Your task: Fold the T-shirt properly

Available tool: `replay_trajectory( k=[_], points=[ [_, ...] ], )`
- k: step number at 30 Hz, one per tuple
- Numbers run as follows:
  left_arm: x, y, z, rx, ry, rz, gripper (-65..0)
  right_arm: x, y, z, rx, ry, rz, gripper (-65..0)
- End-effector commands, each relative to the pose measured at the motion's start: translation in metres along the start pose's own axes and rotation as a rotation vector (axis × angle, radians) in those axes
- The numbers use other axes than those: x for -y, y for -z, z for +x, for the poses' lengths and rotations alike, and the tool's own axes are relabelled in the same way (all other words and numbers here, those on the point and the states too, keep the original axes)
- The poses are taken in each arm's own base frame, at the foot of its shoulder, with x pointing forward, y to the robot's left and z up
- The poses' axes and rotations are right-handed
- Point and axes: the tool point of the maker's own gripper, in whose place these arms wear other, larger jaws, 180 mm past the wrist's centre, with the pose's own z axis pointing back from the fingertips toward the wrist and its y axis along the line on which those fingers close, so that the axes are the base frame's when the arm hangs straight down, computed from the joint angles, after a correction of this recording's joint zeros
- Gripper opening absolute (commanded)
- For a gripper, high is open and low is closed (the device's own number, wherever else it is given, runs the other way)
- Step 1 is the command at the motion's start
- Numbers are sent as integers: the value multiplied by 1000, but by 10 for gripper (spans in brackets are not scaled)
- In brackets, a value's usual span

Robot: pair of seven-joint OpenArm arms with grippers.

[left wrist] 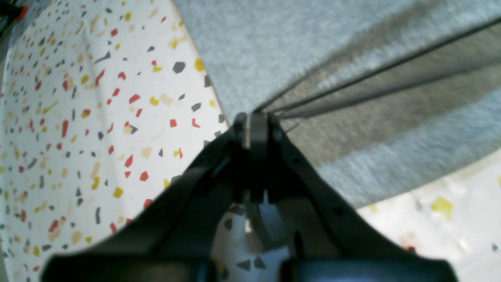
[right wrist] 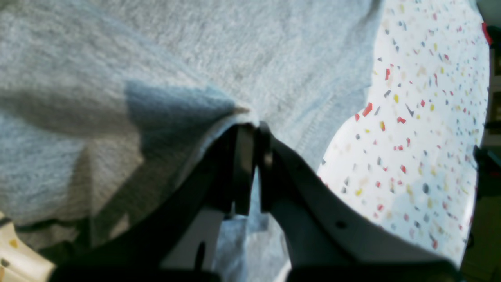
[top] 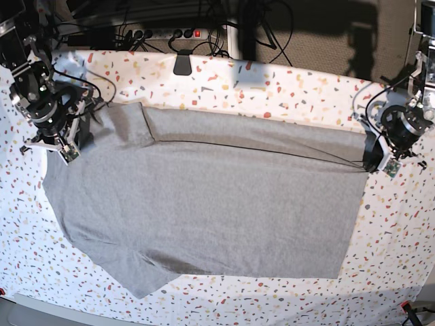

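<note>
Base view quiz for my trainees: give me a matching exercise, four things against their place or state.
Things:
1. T-shirt
2. Left gripper
3. Right gripper
4. Power strip

Places or states:
A. Behind the table's far edge
B. Shut on fabric at the view's right side
C. Spread across the speckled table
D. Shut on fabric at the view's left side

Pairs: 1-C, 2-B, 3-D, 4-A

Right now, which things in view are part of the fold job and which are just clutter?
In the job:
- T-shirt, grey, spread on the table
- left gripper, shut on the shirt's edge
- right gripper, shut on the shirt's edge

Just there:
- speckled table
- power strip and cables behind the table
- black clip at the far table edge
</note>
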Motion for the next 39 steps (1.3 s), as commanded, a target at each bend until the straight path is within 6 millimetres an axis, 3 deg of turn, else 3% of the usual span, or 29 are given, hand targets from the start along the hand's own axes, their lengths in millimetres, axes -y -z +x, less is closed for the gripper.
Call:
replay_trajectory(
  k=[1, 8, 22, 23, 24, 26, 28, 33, 39],
  points=[
    [-18, 0, 13, 33, 21, 42, -650, 21, 1, 10, 23, -19, -49, -650],
    [-29, 11, 19, 39, 0, 65, -650, 19, 24, 19, 19, 6, -22, -650],
    [-32, 12, 21, 39, 17, 70, -650, 26, 26, 21, 12, -19, -46, -650],
    [-32, 12, 21, 39, 17, 70, -639, 26, 26, 21, 11, -19, -46, -650],
    [-32, 12, 21, 39, 16, 71, -571, 26, 26, 20, 9, -19, -46, -650],
    [-34, 12, 22, 42, 16, 74, -455, 26, 26, 20, 8, -19, -47, -527],
    [-34, 12, 23, 42, 18, 76, -424, 28, 26, 20, 9, -14, -58, -420],
    [-35, 12, 20, 23, 17, 76, -424, 48, 23, 17, -6, 26, -167, -406],
    [-32, 7, 11, -64, 83, 33, -425, 48, 18, 17, -34, -25, -179, -406]
  ],
)
